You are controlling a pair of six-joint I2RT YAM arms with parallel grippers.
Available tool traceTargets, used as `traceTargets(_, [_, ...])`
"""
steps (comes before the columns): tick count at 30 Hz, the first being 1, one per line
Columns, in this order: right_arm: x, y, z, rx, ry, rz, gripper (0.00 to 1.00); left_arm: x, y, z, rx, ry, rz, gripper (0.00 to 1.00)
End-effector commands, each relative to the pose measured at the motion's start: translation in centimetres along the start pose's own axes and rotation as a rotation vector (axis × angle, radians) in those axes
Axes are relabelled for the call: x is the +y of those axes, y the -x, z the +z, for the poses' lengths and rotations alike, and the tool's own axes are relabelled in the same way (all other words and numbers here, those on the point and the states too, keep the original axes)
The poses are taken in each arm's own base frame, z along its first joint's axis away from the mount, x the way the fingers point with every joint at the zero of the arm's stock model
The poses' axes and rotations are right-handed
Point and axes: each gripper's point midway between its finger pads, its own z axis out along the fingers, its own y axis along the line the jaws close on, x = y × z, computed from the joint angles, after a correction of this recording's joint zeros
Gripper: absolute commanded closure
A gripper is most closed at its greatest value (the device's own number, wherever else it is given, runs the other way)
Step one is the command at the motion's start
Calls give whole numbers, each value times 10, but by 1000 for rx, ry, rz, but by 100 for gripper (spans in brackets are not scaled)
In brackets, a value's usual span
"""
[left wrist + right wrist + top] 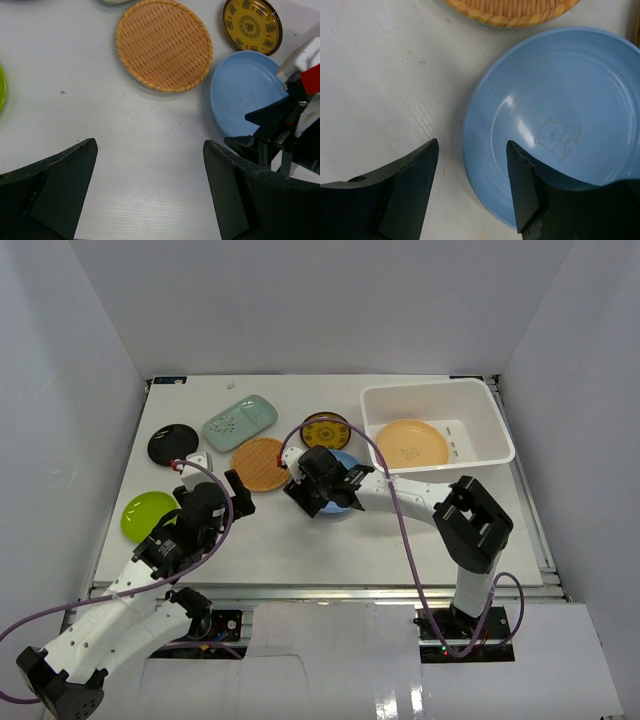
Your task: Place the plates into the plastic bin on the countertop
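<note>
A blue plate (555,115) with a bear print lies flat on the countertop (300,550). My right gripper (472,155) hangs over its near-left rim, open: one finger (525,175) is above the plate's inside, the other (415,170) above bare table. In the top view that gripper (312,492) hides most of the blue plate (347,462). My left gripper (150,185) is wide open over bare countertop, holding nothing. A tan plate (412,443) lies in the plastic bin (500,430) at the back right.
A woven orange plate (262,464) lies to the left of the blue one and a yellow patterned plate (325,430) just behind it. Mint-green (240,422), black (172,445) and lime green (148,515) plates are on the left. White walls close in both sides.
</note>
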Motion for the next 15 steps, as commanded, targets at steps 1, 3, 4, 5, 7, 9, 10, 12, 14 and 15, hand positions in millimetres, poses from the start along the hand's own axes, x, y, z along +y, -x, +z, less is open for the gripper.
traceTargets(1, [7, 11, 19, -20, 54, -24, 38, 1, 1, 2, -5, 11, -7, 3])
traceTargets(3, [10, 3, 28, 5, 65, -17, 43, 2, 3, 1, -19, 10, -11, 3])
traceTargets(4, [11, 4, 30, -2, 65, -9, 46, 2, 4, 0, -27, 4, -10, 3])
traceTargets(5, [11, 1, 33, 1, 66, -3, 47, 2, 5, 0, -30, 7, -9, 3])
traceTargets(7, [14, 2, 35, -4, 77, 2, 55, 3, 5, 0, -28, 7, -3, 3])
traceTargets(9, [15, -1, 36, 0, 71, 14, 69, 2, 5, 0, -28, 3, -8, 3])
traceTargets(10, [17, -1, 35, 0, 67, 12, 82, 2, 6, 0, -31, 5, -9, 3])
traceTargets(12, [21, 3, 27, -18, 56, 7, 89, 3, 7, 0, -34, 9, -4, 3])
traceTargets(14, [31, 8, 11, -22, 30, -13, 91, 1, 7, -1, -32, -2, -11, 3])
traceTargets(15, [36, 10, 4, -21, 18, -24, 91, 0, 7, -1, -34, -7, -13, 3])
